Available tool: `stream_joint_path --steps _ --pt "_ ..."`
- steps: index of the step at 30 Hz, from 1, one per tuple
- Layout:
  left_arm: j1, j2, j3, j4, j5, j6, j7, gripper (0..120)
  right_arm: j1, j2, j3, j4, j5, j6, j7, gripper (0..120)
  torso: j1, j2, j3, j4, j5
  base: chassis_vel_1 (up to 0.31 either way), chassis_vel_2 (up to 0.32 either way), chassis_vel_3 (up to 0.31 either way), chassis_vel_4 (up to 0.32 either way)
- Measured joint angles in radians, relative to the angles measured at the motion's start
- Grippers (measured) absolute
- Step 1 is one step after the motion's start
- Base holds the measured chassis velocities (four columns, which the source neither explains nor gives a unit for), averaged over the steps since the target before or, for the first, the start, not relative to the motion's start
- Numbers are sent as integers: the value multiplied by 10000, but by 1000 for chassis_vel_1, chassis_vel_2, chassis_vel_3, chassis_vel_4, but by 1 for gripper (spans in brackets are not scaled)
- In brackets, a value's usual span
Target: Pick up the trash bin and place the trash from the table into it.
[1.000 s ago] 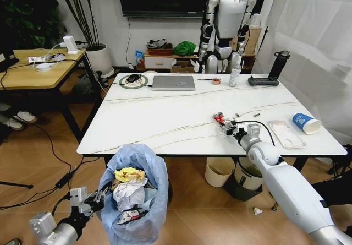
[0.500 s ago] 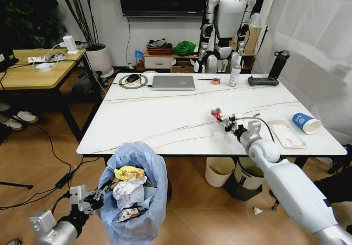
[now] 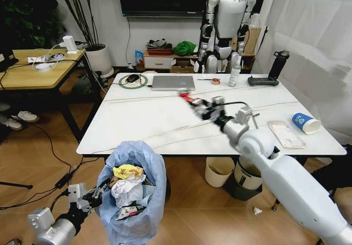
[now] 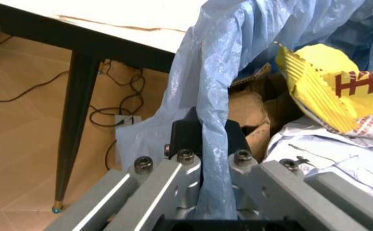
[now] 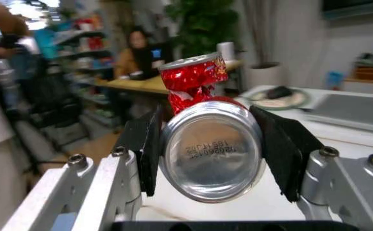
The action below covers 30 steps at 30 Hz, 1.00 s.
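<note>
Bin [image 3: 133,192] at lower left of head view, off floor beside table [image 3: 143,121] front edge, stuffed with tissues and yellow wrapper [image 3: 127,172]. Left gripper [image 3: 93,195] at bottom left, fingers pinched shut on blue liner rim. Right gripper [image 3: 208,108] at frame centre, above table, jaws closed around crushed red can [image 3: 190,98], held clear of marble. Blue cup [image 3: 306,123] lies at right edge, far from can.
</note>
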State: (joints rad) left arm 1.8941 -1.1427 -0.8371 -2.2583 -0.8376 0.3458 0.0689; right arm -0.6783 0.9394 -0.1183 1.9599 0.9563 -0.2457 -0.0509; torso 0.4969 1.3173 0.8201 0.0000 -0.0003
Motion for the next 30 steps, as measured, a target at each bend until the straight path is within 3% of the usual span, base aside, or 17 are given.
stream_joint_path --steps 3,9,14,19,23,25,28,30 --pt "0 6 -35 -47 -15 18 -20 0 96 -68 -678 603 166 176 -81 48 0 0 0 0 0 0 0 0 0" --pt "-35 10 -120 -173 -92 81 -87 0 71 -234 -3027 1546 -102 636 -426 48 0 0 0 -1 -1 0 0 0 0" --pt "-40 -15 -126 -210 -110 93 -106 0 -226 -217 -3457 1500 -588 721 -488 48 0 0 0 -1 0 0 0 0 0" --pt "-12 -43 -80 -215 -110 98 -117 0 -648 -259 -3292 1452 -1019 758 -470 58 0 0 0 -1 1 0 0 0 0" --pt "27 -37 49 -74 -110 110 -198 0 -1357 -423 -2382 1657 -1134 752 -311 79 0 -1 0 -1 2 0 0 0 0" --pt "27 -26 76 -47 -114 119 -216 0 -1489 -468 -2189 1702 -1151 748 -304 81 0 -2 1 -1 4 0 0 0 0" --pt "13 44 201 92 -230 174 -308 0 -2115 -606 -1175 1864 -1197 722 -247 96 -1 -2 1 -3 4 0 0 0 0" --pt "15 61 246 171 -244 181 -331 0 -2324 -618 -772 1870 -1200 695 -169 98 -1 -2 1 -3 4 0 0 0 0"
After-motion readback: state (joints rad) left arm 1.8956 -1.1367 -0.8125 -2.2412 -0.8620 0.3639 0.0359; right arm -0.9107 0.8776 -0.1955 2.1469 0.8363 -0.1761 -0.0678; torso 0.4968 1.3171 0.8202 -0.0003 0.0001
